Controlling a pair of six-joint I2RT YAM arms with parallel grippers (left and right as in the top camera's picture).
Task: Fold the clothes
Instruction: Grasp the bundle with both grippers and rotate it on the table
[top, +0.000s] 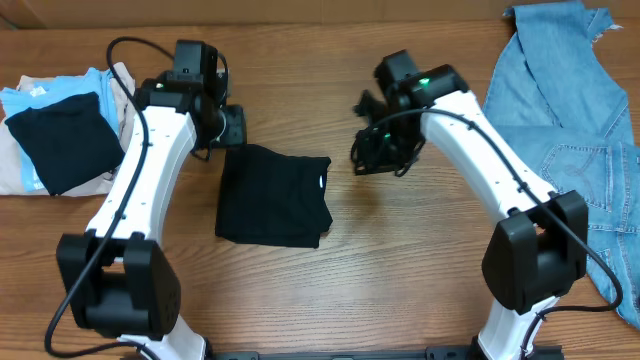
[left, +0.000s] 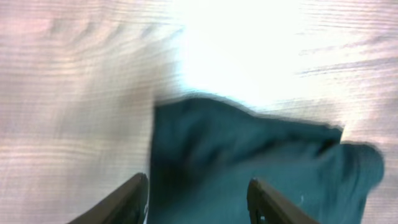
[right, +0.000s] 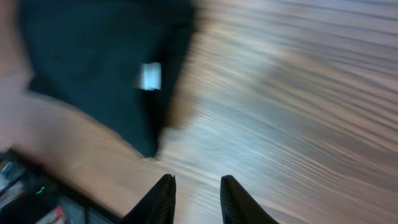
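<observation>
Wrist views blurred, glare, overhead sharp

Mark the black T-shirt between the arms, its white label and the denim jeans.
black T-shirt (top: 272, 195), overhead view, middle of the folded fabric.
white label (right: 150, 76), right wrist view, centre of the label.
denim jeans (top: 565, 110), overhead view, on the upper denim panel.

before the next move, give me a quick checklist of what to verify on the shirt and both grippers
1. Shirt lies on the table as a folded block: ok.
2. Left gripper has its jaws apart and nothing pinched, with the shirt below it: ok.
3. Right gripper has its jaws apart over bare wood and is empty: ok.
4. Shirt is apart from the folded stack and the jeans: ok.
5. Shirt edges lined up: cannot tell, both wrist views are blurred.
</observation>
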